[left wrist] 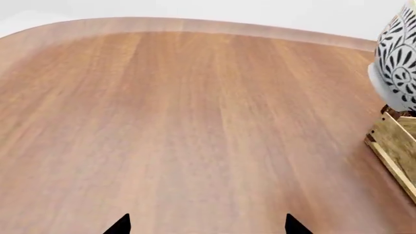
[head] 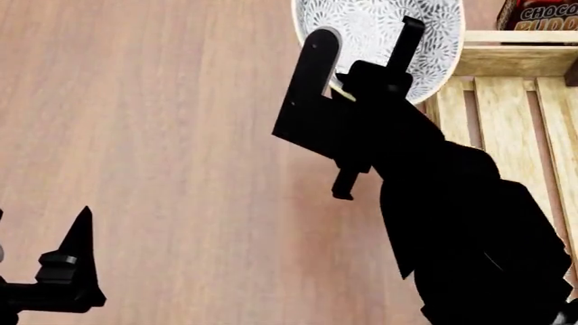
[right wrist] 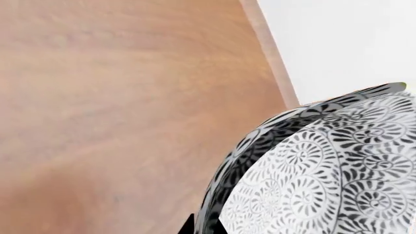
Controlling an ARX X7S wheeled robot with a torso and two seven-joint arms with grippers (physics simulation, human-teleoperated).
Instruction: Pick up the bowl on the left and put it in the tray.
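Observation:
The bowl (head: 375, 27), white with a grey-blue floral pattern, hangs tilted at the far middle of the head view, partly over the left end of the tray (head: 505, 101). My right gripper (head: 380, 61) is shut on its rim. In the right wrist view the rim (right wrist: 224, 195) runs between the two dark fingertips (right wrist: 187, 225). The left wrist view shows the bowl (left wrist: 400, 58) lifted just above the tray's corner (left wrist: 396, 146). My left gripper (left wrist: 208, 226) is open and empty over bare table, low at the near left (head: 68, 264).
A chocolate pudding box (head: 542, 13) stands just beyond the tray's far end. The wooden table (head: 162, 135) stretches left of the tray, and its rounded far edge (left wrist: 195, 24) meets a white floor.

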